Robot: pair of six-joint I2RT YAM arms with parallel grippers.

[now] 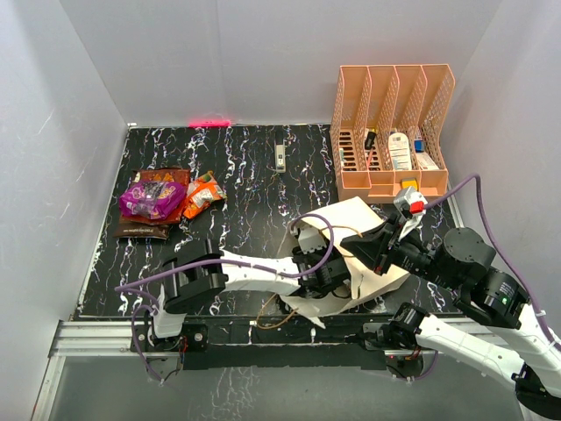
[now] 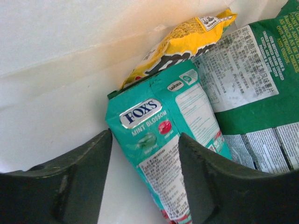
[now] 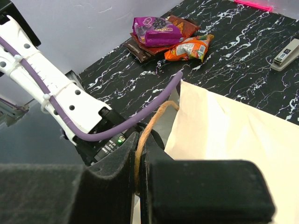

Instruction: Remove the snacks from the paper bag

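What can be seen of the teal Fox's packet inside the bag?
The Fox's Mint Blossom packet is glossy teal plastic with a silver-edged logo, sweet pictures and a white text panel. It lies slanted inside the paper bag, against its pale wall, overlapping a yellow packet and beside a green packet. The left tool straddles it with open fingers; contact is unclear.

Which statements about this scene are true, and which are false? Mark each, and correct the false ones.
1. The left pincer is open inside the paper bag. True.
2. The right pincer grips a purple packet. False: it is shut on the bag's cord handle.
3. A teal mint packet lies between the left pincer's fingers. True.
4. The bag holds nothing. False: a yellow packet and a green packet lie there too.
5. A purple packet lies outside the bag. True.
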